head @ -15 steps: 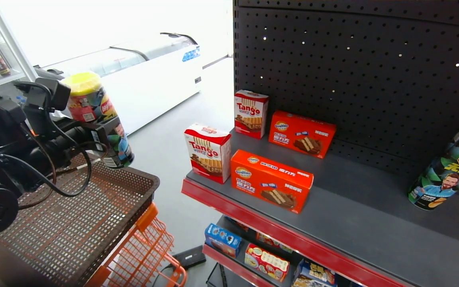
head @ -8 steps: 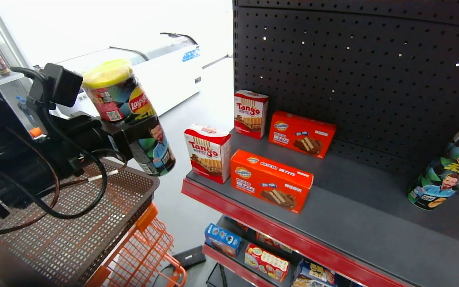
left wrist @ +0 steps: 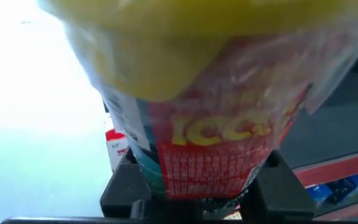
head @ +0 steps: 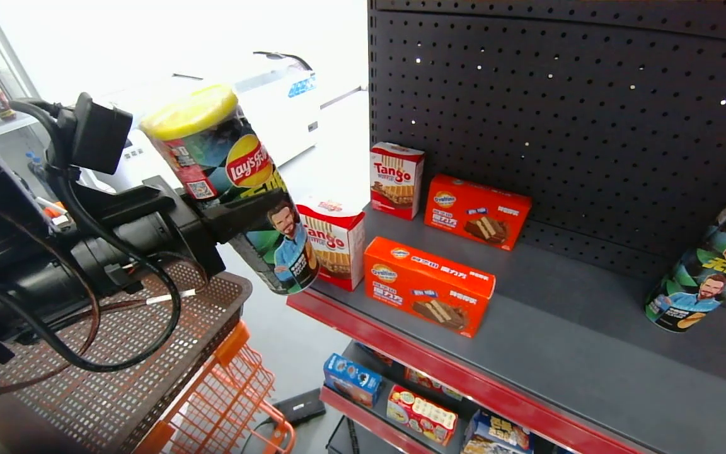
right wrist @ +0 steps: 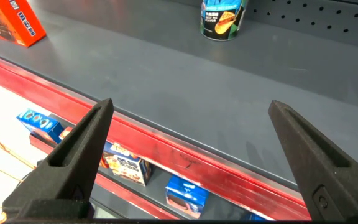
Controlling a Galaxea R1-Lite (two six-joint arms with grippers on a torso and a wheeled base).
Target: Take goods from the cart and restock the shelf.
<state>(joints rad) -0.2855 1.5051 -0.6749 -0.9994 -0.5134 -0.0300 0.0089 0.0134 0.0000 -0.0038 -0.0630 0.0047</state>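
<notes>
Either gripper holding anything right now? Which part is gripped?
Left gripper is shut on the chip canister, clamping opposite sides of its mid-body; the canister is tilted, lid end up. Right gripper is open, holding nothing.

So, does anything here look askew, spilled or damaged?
Nothing is spilled or damaged. Only the chips can in the left gripper is tilted, its yellow lid leaning away from the shelf.

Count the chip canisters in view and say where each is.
2. One chip canister is held in the left gripper beside the shelf's left end; the other stands on the shelf at the right. More may be hidden.
</notes>
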